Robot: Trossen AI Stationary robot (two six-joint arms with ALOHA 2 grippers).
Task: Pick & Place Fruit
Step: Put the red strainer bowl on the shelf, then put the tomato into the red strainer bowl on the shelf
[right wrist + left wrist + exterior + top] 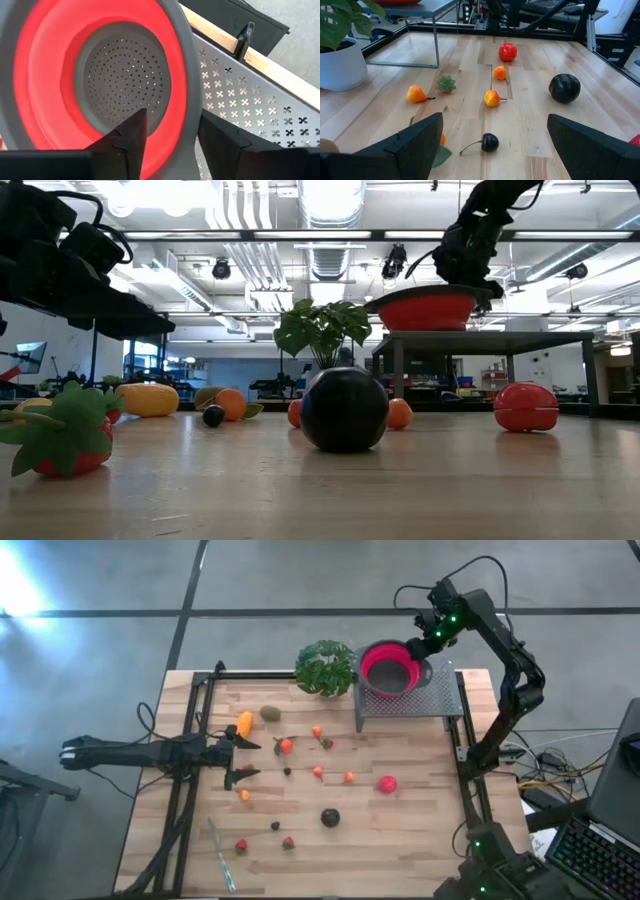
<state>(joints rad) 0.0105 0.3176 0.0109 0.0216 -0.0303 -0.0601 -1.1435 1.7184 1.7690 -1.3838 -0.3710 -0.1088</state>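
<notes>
Several toy fruits lie scattered on the wooden table: a red apple (387, 783), a dark round one (330, 817), a kiwi (270, 713), a yellow-orange piece (245, 723), and small oranges and strawberries. A red colander with a grey rim (390, 668) sits on a perforated metal stand (430, 698) at the far right. My right gripper (167, 125) hangs above it, open, one finger inside the bowl and one outside its rim. No fruit shows inside the colander. My left gripper (245, 761) waits open near the table's left side. My right gripper comes from above, slanting down, with its fingers (127, 137) astride the colander's grey rim (185, 115) on its far right side. A gap shows between the inner finger and the bowl's wall. Whether the outer finger touches the rim, I cannot tell.
A leafy green plant in a white pot (325, 667) stands left of the stand. A thin pale knife (222, 855) lies near the front left. Black frame rails (190, 790) run along the table's left and right sides.
</notes>
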